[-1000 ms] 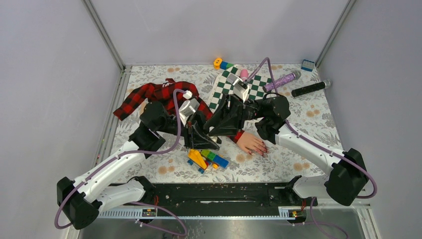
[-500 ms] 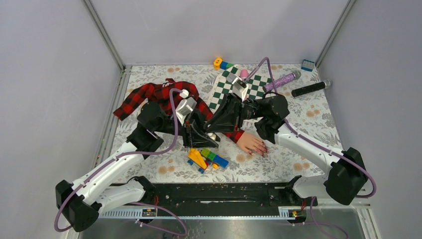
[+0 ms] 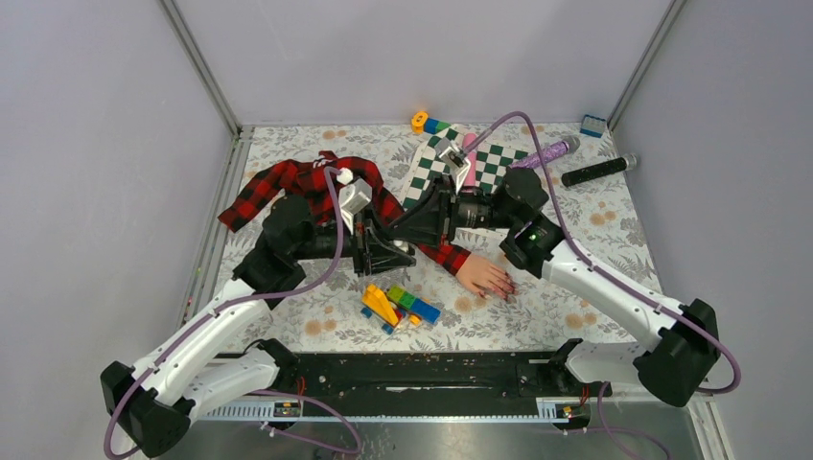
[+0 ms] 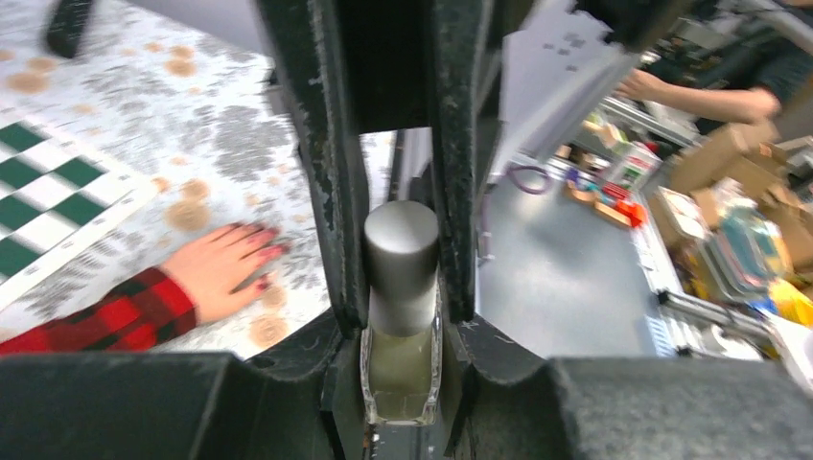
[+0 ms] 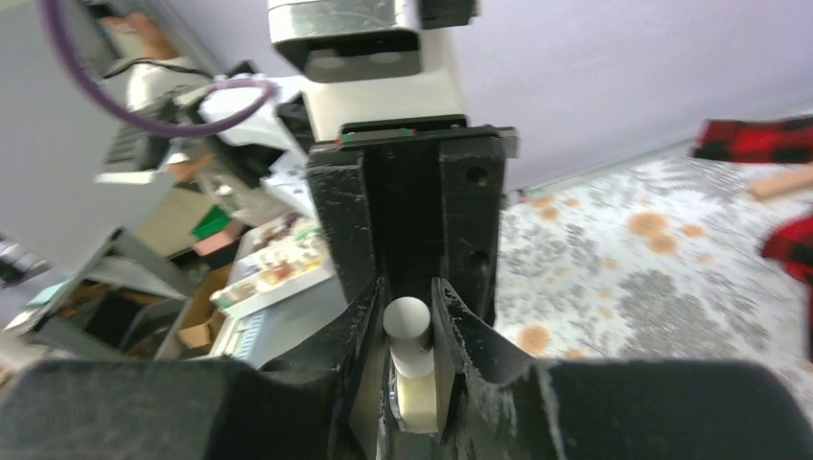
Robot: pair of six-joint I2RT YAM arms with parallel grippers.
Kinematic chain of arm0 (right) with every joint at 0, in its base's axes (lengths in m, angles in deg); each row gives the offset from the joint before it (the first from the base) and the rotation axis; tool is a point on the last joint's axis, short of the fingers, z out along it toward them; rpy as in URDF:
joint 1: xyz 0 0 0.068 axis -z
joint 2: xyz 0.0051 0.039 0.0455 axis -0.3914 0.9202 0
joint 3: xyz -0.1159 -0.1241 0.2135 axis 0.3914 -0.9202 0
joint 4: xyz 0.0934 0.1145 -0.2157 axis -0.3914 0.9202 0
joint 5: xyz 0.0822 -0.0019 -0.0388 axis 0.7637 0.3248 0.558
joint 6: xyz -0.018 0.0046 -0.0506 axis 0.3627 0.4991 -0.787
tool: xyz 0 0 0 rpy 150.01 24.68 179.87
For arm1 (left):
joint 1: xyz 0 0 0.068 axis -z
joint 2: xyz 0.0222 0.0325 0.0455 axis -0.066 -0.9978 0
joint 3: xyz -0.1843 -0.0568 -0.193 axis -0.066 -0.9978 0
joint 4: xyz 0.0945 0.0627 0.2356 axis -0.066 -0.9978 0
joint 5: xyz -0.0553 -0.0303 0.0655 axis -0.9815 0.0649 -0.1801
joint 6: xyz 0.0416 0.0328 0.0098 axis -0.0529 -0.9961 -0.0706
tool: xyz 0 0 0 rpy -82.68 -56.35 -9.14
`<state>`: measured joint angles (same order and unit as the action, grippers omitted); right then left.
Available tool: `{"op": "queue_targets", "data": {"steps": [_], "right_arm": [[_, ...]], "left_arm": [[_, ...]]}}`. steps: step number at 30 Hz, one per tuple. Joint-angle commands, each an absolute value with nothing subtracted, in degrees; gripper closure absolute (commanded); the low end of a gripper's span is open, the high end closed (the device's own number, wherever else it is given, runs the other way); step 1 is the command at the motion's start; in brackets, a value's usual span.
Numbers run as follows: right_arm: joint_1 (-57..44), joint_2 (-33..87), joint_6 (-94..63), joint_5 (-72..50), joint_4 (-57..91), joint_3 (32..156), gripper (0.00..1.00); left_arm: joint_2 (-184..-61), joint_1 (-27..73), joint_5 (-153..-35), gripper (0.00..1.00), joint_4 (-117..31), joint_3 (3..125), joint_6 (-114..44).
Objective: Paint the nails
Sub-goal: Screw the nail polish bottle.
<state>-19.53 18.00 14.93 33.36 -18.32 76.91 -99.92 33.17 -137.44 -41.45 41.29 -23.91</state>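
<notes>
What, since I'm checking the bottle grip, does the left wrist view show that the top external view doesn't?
Only the left wrist view: the bottle of pale liquid clamped in the left gripper, with the right gripper closed on its grey cap. Only the top external view: both arms whole and the toy bricks. Both: the mannequin hand lying flat, its dark-red nails and its plaid sleeve.

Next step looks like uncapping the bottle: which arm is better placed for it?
Right. The left pincer clamps the bottle, steadying it; the right pincer appears closed around its cap, and the nails lie on the right arm's side.
</notes>
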Motion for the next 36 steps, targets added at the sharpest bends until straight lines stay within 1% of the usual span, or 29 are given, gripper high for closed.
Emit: {"op": "queue_targets", "data": {"steps": [1, 4, 10, 13, 17, 22, 31, 34, 36], "right_arm": [[-23.4, 17.1, 0.4, 28.5, 14.0, 81.2, 1.00], [-24.3, 20.6, 3.6, 24.1, 18.4, 82.5, 1.00], [-27.9, 28.5, 14.7, 16.4, 19.6, 86.0, 1.00], [-29.5, 31.8, 18.6, 11.3, 22.7, 88.9, 1.00], [-30.5, 35.4, 24.5, 6.6, 23.9, 90.9, 1.00], [-31.7, 37.5, 27.3, 2.0, 24.1, 92.9, 1.00], [-31.8, 37.2, 23.9, -3.1, 27.1, 96.2, 1.00], [-31.5, 37.2, 20.1, -5.0, 30.0, 99.4, 0.86], [-30.6, 36.9, 18.4, -5.1, 30.3, 100.7, 0.74]], "left_arm": [[-97.8, 29.8, -117.5, 1.00, -39.8, 42.1, -27.7], [-97.8, 29.6, -110.8, 1.00, -41.5, 41.4, -28.3], [-97.0, 29.5, -96.8, 1.00, -44.9, 40.0, -30.4], [-96.6, 29.5, -89.6, 1.00, -46.2, 39.0, -31.6], [-96.7, 29.6, -82.5, 1.00, -47.1, 37.8, -32.6], [-98.2, 29.6, -79.2, 1.00, -47.9, 37.5, -33.1], [-99.6, 29.6, -80.4, 1.00, -47.7, 37.6, -33.5], [-99.1, 30.6, -80.8, 1.00, -47.4, 37.5, -35.3], [-98.6, 31.7, -80.9, 1.00, -46.8, 37.2, -36.9]]}}
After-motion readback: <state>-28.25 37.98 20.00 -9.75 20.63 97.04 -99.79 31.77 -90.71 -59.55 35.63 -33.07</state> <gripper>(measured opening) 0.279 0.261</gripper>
